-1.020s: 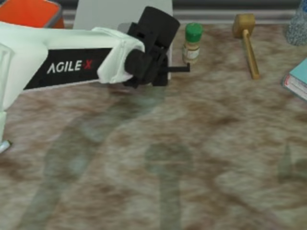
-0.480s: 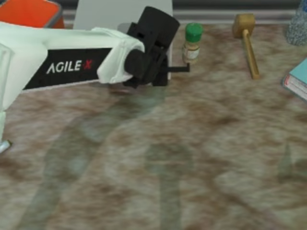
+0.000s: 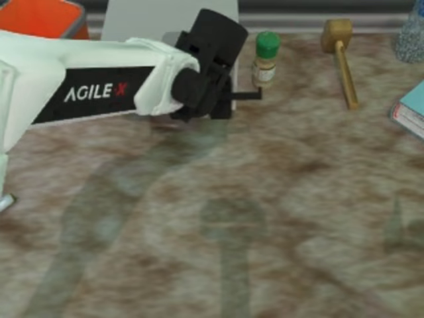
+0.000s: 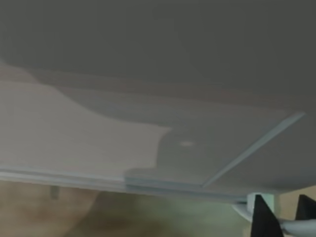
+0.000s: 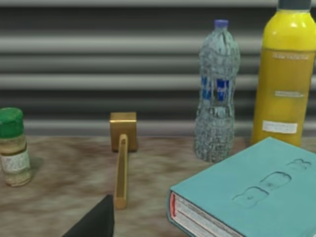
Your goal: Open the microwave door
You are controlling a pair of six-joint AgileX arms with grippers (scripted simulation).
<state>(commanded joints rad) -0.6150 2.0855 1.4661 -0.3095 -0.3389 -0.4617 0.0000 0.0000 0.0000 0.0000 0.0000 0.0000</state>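
The white-grey microwave [image 3: 142, 20] stands at the table's far edge, left of centre, partly hidden under my left arm. In the left wrist view its door [image 4: 148, 98] fills the picture, a greyish window in a pale frame. My left gripper [image 3: 228, 99] is at the microwave's front right corner. Its two black fingertips [image 4: 264, 217] stand close together on either side of the silvery handle [image 4: 298, 228], shut on it. The right gripper is outside the top view; its wrist view shows just one black finger [image 5: 98, 219], set far off to one side, so it is open and holds nothing.
An orange bin [image 3: 46, 16] sits at the far left. A green-capped spice jar [image 3: 266, 59] stands right beside my left gripper. Farther right lie a wooden mallet [image 3: 341, 56] and a teal book [image 3: 411, 106], with a water bottle [image 3: 412, 33] and a yellow bottle [image 5: 286, 74] behind.
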